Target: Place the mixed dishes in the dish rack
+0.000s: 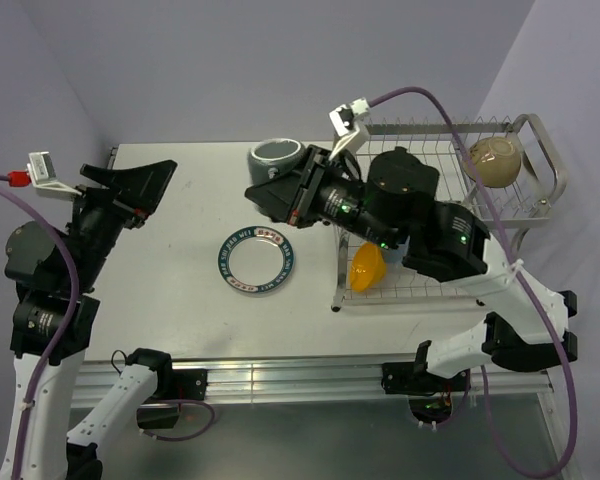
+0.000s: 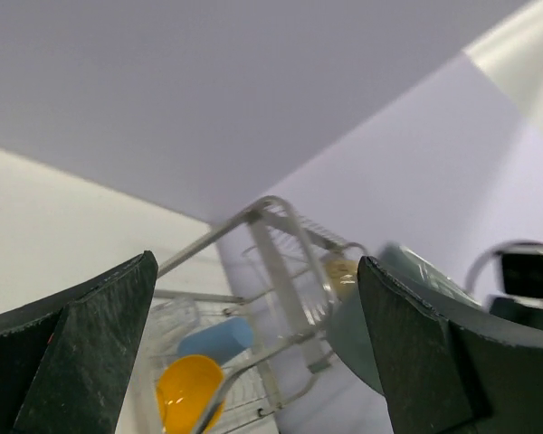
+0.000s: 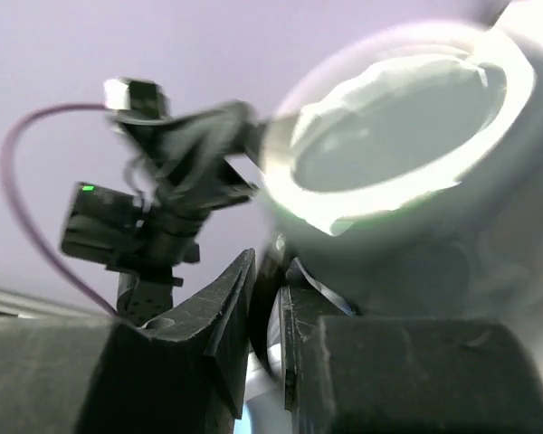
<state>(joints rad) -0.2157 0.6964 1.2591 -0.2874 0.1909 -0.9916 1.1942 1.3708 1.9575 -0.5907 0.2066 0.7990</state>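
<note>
At upper centre of the top view, the right jaws clamp the mug (image 1: pixel 277 153) by its side, just left of the rack (image 1: pixel 440 127). So narrow a hold may let it twist loose, or clip the rack's frame going in. Left jaws stand wide apart, empty, at upper left. Below the mug, the plate (image 1: pixel 257 260) lies on the bench (image 1: pixel 170 290).

R gripper (image 1: pixel 272 183) holds dark mug (image 1: pixel 276 155); plate (image 1: pixel 257 260) on table (image 1: pixel 180 290); orange bowl (image 1: pixel 368 268) & beige bowl (image 1: pixel 495 160) in rack (image 1: pixel 430 130).

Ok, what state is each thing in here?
Left gripper: open, empty.
Right gripper: shut on dark mug.
White plate: flat on table.
Orange bowl: tilted in dish rack.
Beige bowl: tipped in dish rack.
Blue tumbler: lying in dish rack.
</note>
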